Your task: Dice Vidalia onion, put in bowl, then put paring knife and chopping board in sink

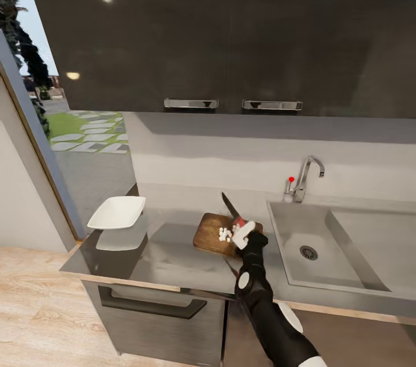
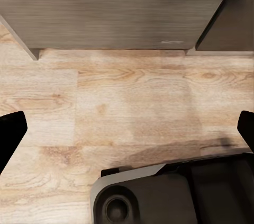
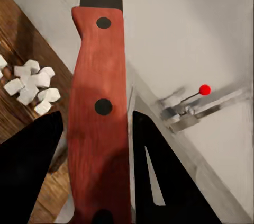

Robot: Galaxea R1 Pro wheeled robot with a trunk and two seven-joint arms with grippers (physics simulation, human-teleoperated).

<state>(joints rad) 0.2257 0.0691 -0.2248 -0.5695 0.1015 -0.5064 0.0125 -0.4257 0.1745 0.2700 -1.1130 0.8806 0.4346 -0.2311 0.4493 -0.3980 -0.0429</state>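
My right claw clenches the paring knife over the chopping board, beside diced onion; my left claw hangs released above the floor.

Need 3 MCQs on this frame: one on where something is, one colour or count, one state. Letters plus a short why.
1. Where do the onion pieces lie?
A. in the bowl
B. on the chopping board
C. in the sink

2. What colour is the paring knife handle?
A. red
B. white
C. blue

3. What is the right gripper doing?
A. hanging open over the sink
B. shut on the bowl
C. shut on the paring knife

Key: 1 B, white cubes sit on the brown board. 2 A, the right wrist view shows a red riveted handle. 3 C, both fingers flank the handle closely.
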